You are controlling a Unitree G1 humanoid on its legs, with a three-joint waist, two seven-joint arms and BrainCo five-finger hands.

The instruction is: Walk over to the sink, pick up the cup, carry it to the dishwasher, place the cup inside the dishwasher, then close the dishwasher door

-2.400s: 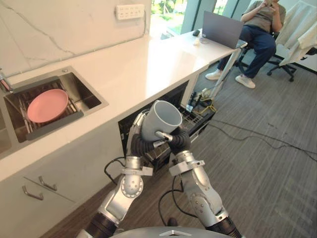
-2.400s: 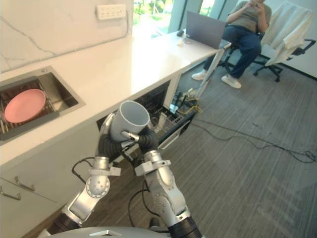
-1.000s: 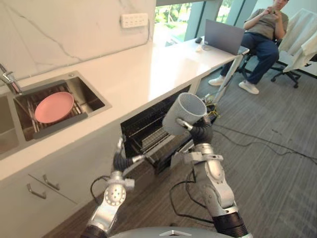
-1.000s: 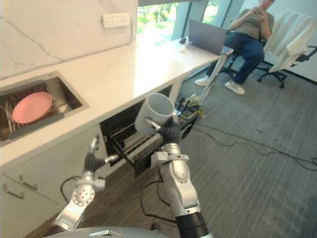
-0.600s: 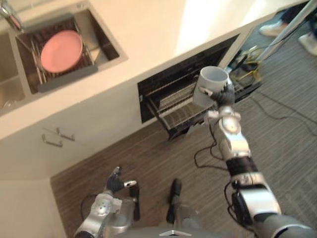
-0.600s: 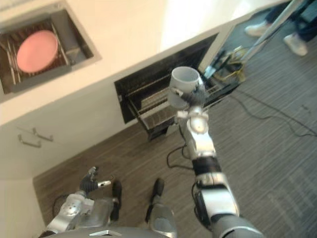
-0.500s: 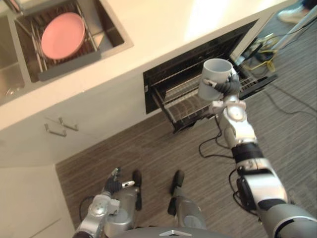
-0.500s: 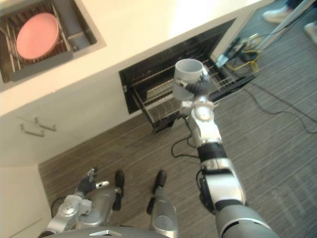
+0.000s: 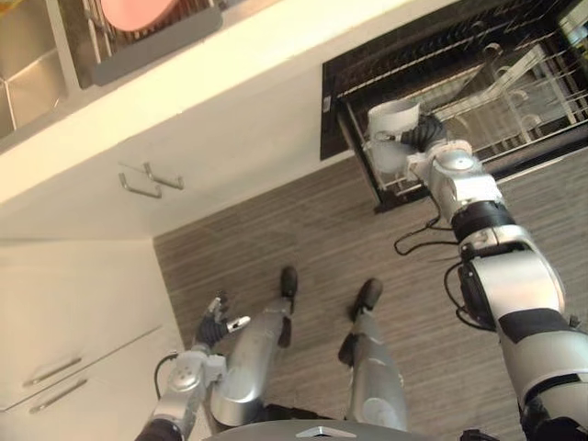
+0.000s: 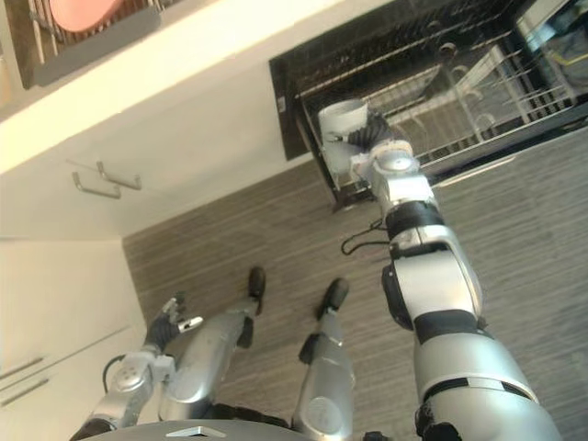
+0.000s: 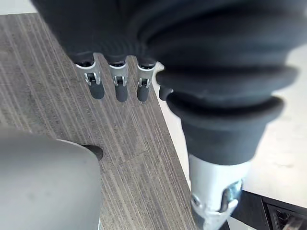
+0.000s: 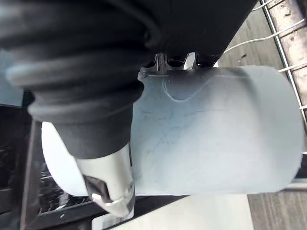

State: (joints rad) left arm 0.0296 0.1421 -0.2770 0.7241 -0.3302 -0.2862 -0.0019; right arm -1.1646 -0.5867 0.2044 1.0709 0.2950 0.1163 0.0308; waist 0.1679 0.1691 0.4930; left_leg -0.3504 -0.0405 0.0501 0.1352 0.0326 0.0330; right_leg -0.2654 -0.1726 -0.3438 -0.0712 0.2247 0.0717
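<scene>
Left hand (image 9: 216, 325): low beside the robot, over the wood floor (image 9: 276, 239). Its fingers (image 11: 118, 85) are straight and loose, and it carries nothing.
Right hand (image 9: 425, 134): reached forward to the dishwasher, the fingers wrapped on the cup.
Cup (image 9: 390, 138): pale grey mug, grasped by the right hand. It is at the near left corner of the pulled-out rack, with its open mouth turned up toward the counter. If its base already touches the wires, I cannot tell.
Rack (image 9: 514, 87): white wire basket, drawn out from the dishwasher. Thin wires of it are visible just past the cup in the right wrist view.
Dishwasher (image 9: 413, 46): dark opening under the counter, the door is not closed.
Cabinet handles (image 9: 152, 179): two small metal handles on the white front, to the left of the dishwasher.
Counter (image 9: 230, 55): pale top that runs above the dishwasher.
Sink (image 9: 28, 55): steel basin in the counter, far left.
Plate (image 9: 133, 9): pink, lying in the sink.
</scene>
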